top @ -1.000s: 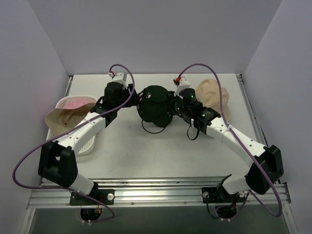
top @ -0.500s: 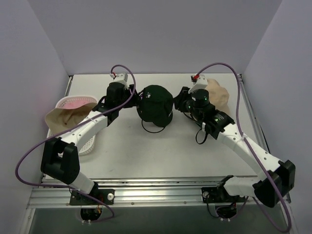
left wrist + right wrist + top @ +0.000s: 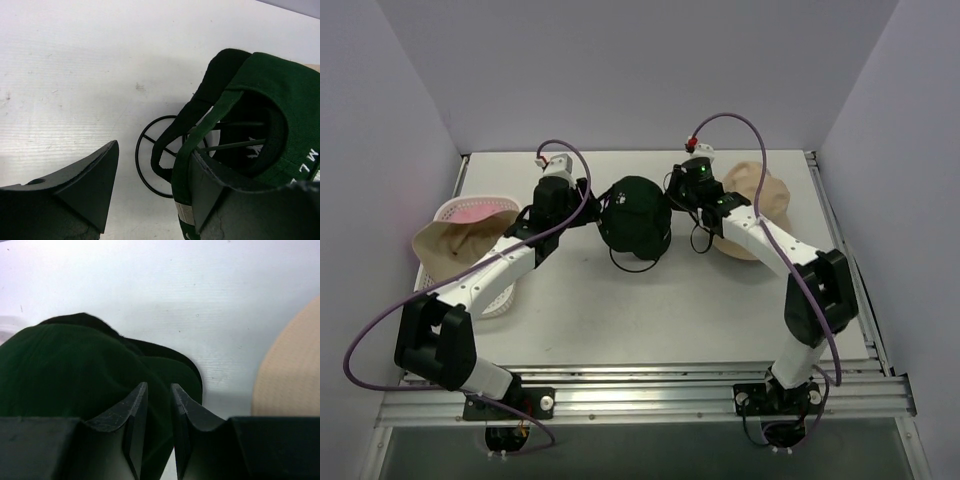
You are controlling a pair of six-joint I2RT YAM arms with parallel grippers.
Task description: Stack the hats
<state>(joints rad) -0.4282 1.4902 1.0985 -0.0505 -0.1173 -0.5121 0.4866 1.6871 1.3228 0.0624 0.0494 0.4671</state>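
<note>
A white table point(image 3: 650, 310) sits inside pale lavender-grey walls point(image 3: 640, 70), with a ribbed metal rail point(image 3: 640, 400) along the near edge. The dark green baseball cap point(image 3: 636, 215) sits mid-table on a black wire frame point(image 3: 145, 160), between the two grippers.

Only the left wrist view shows white letters on its side, "M L" (cut off at the picture's edge), and a black cap point(image 3: 220, 75) nested under it. The left gripper point(image 3: 152, 150) has its fingers wide apart, one overlapping the green cap's back edge.

The right gripper point(image 3: 159, 390) is at the green crown, its fingers almost together; whether they pinch fabric I cannot tell.

A beige bucket hat point(image 3: 760, 205) lies just right. At far left, another beige hat point(image 3: 445, 245) drapes over a white basket point(image 3: 500, 295) holding a pink hat point(image 3: 480, 212).
</note>
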